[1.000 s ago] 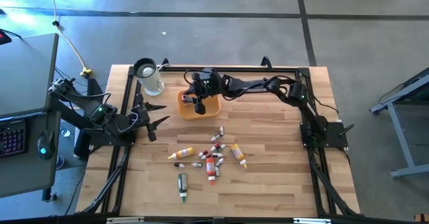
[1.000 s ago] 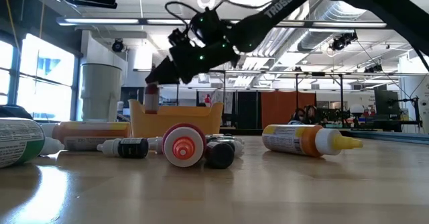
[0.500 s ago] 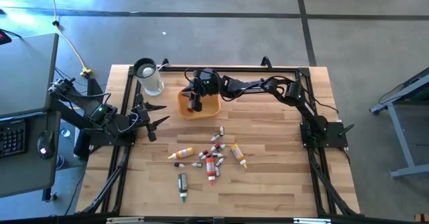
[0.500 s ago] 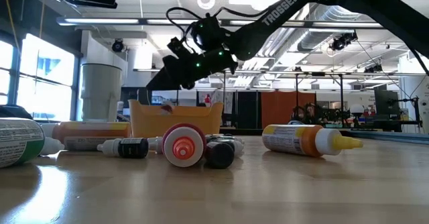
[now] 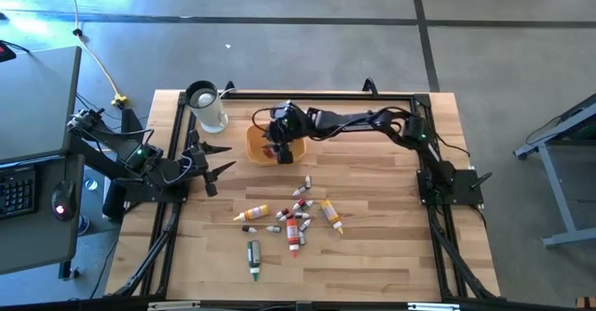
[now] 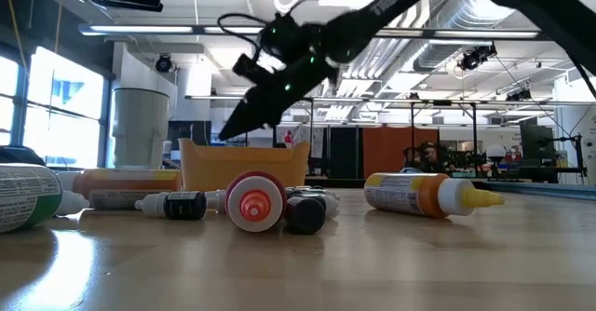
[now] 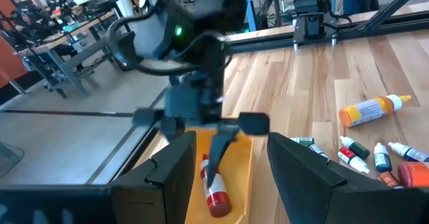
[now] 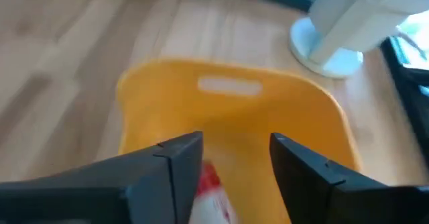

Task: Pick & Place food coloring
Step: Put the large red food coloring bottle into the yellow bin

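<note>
- Where the wooden table (image 5: 372,246) fills your high view, you have both arms on it: the right arm (image 5: 372,122) stretched across the far half toward the left, the left arm (image 5: 130,157) parked at the left edge.
- White jug (image 5: 210,108): stands upright at the far left of the table, just left of the tray and apart from it.
- Yellow-orange tray (image 5: 256,151): sits on the far half, left of centre. You can see one red bottle (image 7: 214,192) with a pale cap lying flat inside it.
- Right gripper (image 5: 279,151): poised over the tray, fingers spread apart with nothing between them. In the right wrist view the two fingers (image 8: 171,167) frame the tray floor, and the red bottle lies below the gap, not clamped. In the low view it hangs tilted down above the tray's rim.
- Left gripper (image 5: 216,158): waiting near the left edge, pointed toward the tray, fingers parted and empty.
- Remaining food coloring (image 5: 293,220): you have a loose cluster lying on the table nearer than the tray, around the middle, well apart from both grippers.
 - Orange bottle (image 5: 253,214): on its side at the left of the cluster.
 - Yellow bottle (image 5: 331,215): on its side at the right of the cluster.
 - Red tube (image 5: 294,232): in the middle, with small dark bottles touching or just beside it.
 - Green-dark tube (image 5: 253,258): lies alone, nearest of all, a little left of the cluster.
 - Small pale-capped bottle (image 5: 304,188): farthest of the cluster, between it and the tray.
</note>
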### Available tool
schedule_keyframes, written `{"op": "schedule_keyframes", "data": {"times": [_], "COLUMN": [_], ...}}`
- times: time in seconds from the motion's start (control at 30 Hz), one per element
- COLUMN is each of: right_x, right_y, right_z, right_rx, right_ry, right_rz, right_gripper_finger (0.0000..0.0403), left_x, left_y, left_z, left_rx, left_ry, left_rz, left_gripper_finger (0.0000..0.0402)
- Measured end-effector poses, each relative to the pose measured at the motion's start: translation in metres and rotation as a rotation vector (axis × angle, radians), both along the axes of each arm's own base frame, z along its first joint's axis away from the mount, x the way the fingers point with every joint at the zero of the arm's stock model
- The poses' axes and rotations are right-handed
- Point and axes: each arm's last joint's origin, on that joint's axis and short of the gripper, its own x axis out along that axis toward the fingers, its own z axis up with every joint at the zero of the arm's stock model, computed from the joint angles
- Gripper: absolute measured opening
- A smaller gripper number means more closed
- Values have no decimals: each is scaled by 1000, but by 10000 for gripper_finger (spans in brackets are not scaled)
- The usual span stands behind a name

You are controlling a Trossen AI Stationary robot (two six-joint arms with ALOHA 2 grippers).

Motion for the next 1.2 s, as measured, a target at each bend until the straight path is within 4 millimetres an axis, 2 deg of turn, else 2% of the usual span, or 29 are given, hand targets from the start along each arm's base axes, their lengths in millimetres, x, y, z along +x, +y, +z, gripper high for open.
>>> {"op": "schedule_keyframes", "data": {"times": [0.07, 0.17, 0.3, 0.47, 0.53, 0.83, 1.1, 1.2], "right_x": [-8, -19, -26, -22, -22, -31, -27, -29], "right_y": [7, 15, 15, 4, -3, -33, -33, -30], "right_z": [13, 19, 7, -7, -5, -7, -14, -17], "right_rx": [-114, -273, -289, -325, -301, -2, -24, -34], "right_ry": [79, 229, 353, 352, 314, 218, 207, 259], "right_rz": [-29, -50, 4, 5, 12, 51, 48, 33], "right_gripper_finger": [182, 185, 185, 186, 186, 186, 186, 186], "left_x": [0, 0, 0, 0, 0, 0, 0, 0], "left_y": [0, 0, 0, 0, 0, 0, 0, 0], "left_z": [0, 0, 0, 1, 1, 1, 1, 1], "left_rx": [0, -1, -3, -11, -9, -6, 20, 30], "left_ry": [1, -1, -5, -7, -6, -4, 7, 11], "left_rz": [0, 0, 0, -8, -9, -9, -15, -17], "left_gripper_finger": [183, 183, 183, 183, 183, 183, 183, 183]}}
